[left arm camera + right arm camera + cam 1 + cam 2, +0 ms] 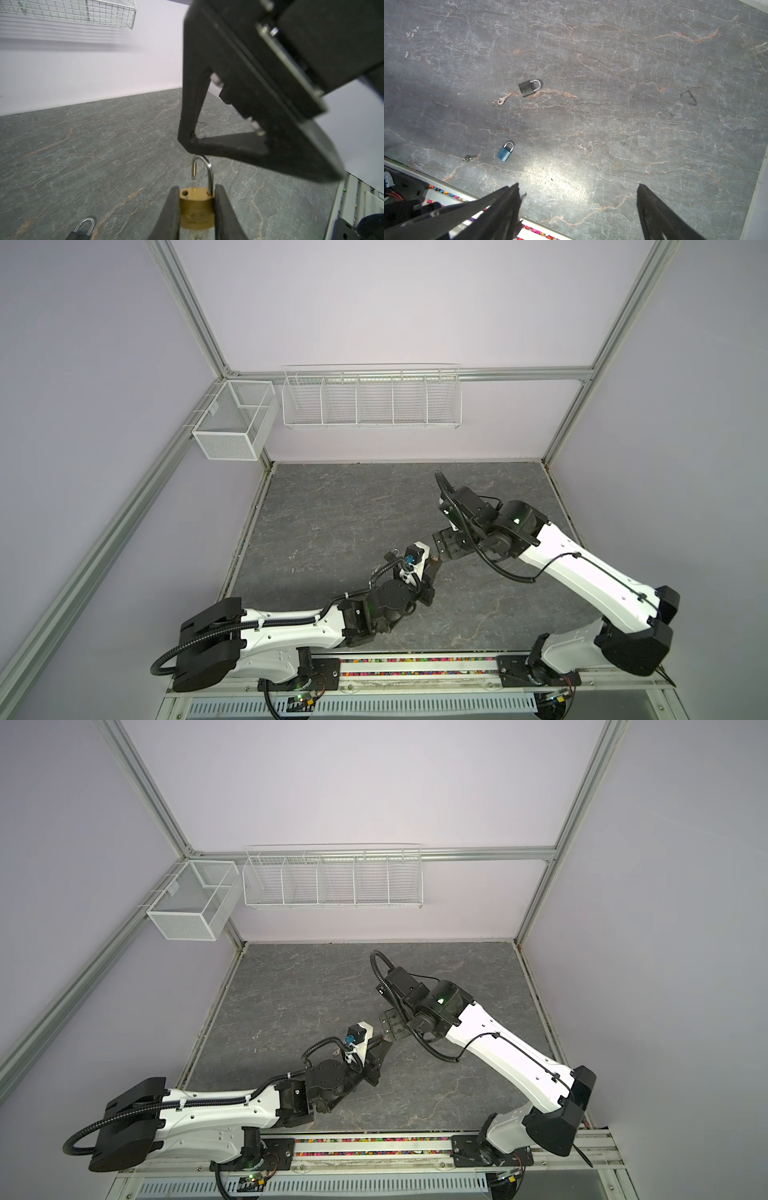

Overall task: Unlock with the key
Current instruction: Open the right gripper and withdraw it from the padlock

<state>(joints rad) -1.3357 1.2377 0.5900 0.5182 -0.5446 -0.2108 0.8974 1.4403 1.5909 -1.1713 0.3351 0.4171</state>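
Observation:
A brass padlock (196, 209) is gripped by its body between the fingers of my left gripper (196, 187), which is shut on it. Its steel shackle (208, 168) is open, the free leg lifted clear of its hole. A silvery bit shows under the lock's body, too blurred to tell whether it is the key. My right gripper (578, 185) hovers just above the shackle, open, with nothing between its fingers (228, 145). In both top views the two grippers meet over the middle of the table around the lock (435, 559) (386, 1039).
On the grey stone table (633, 104) lie a grey padlock (529, 87) with a silver key (501, 100) beside it, and a blue padlock (505, 152) with keys (468, 158) next to it. Wire baskets (372, 398) hang on the back wall.

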